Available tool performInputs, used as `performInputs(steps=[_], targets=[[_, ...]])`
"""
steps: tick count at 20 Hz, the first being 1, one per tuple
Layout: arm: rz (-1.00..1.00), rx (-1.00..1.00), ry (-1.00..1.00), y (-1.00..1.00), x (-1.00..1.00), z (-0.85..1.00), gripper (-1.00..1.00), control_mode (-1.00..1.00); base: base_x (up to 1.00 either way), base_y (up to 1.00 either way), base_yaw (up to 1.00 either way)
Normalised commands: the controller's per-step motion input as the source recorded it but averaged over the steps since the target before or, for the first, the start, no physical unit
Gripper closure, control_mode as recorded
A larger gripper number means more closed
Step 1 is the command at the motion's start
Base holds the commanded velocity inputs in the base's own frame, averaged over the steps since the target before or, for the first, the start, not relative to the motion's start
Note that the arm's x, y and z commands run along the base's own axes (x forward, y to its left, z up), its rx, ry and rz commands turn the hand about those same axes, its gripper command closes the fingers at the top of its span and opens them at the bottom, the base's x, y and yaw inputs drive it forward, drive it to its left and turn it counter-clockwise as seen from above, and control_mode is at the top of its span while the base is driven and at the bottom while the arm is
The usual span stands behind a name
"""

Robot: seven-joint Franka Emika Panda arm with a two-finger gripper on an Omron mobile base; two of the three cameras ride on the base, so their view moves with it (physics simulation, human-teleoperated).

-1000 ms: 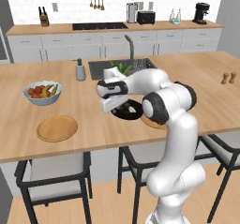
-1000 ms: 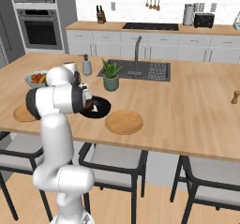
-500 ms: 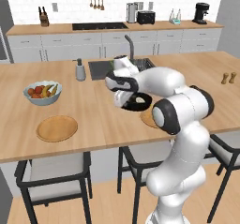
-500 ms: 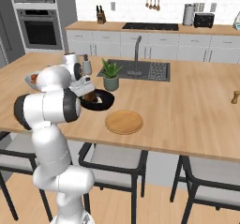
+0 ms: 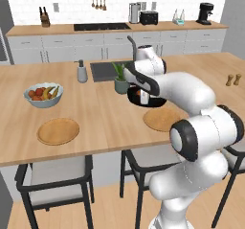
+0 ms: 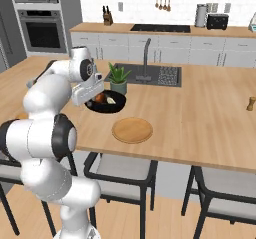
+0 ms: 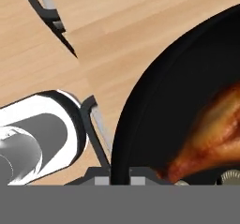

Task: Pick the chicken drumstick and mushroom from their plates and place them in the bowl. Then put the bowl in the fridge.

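My gripper (image 6: 94,99) is shut on the near rim of the black bowl (image 6: 107,105), which hangs just above the island counter beside the potted plant. In the hand view the fingertips (image 7: 101,180) pinch the bowl's rim (image 7: 140,120) at the bottom edge. The chicken drumstick (image 7: 211,138) lies inside the bowl, glossy and reddish-brown. The pale mushroom (image 6: 111,100) sits next to the drumstick (image 6: 100,97). In the left base view the bowl (image 5: 152,100) is half hidden by my hand. One wooden plate (image 5: 58,130) lies bare at the left, the other plate (image 5: 161,119) below the bowl. The fridge is partly in view.
A grey-blue fruit bowl (image 5: 43,95) stands on the island's left side, with a soap dispenser (image 5: 82,72), sink (image 6: 145,74) and potted plant (image 6: 118,78) behind the black bowl. Stools line the island's near edge. A black wall oven (image 6: 42,28) stands at the far left.
The arm has swung round and carried the black bowl away from the near edge, up and toward the plant. The gripper has stayed shut on the rim.
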Motion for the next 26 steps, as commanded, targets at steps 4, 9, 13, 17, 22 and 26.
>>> performInputs(steps=[4, 9, 13, 17, 22, 26], targets=[[0.22, 0.13, -0.04, -0.33, -0.65, 0.37, 1.0, -1.0, 0.0, 0.0, 0.0], [0.17, 0.02, -0.12, -0.1, -0.93, 0.46, 1.0, -1.0, 0.0, 0.0, 0.0], [0.08, 0.0, -0.16, -0.05, -0.96, 0.38, 1.0, -1.0, 0.0, 0.0, 0.0], [0.04, -0.01, -0.01, -0.01, -0.7, 0.44, 1.0, -1.0, 0.0, 0.0, 0.0], [0.09, -0.06, 0.01, -0.04, -0.52, 0.32, 1.0, -1.0, 0.0, 0.0, 0.0], [0.03, 0.0, 0.02, -0.35, -0.26, 0.32, 1.0, -1.0, 0.0, 0.0, 0.0]])
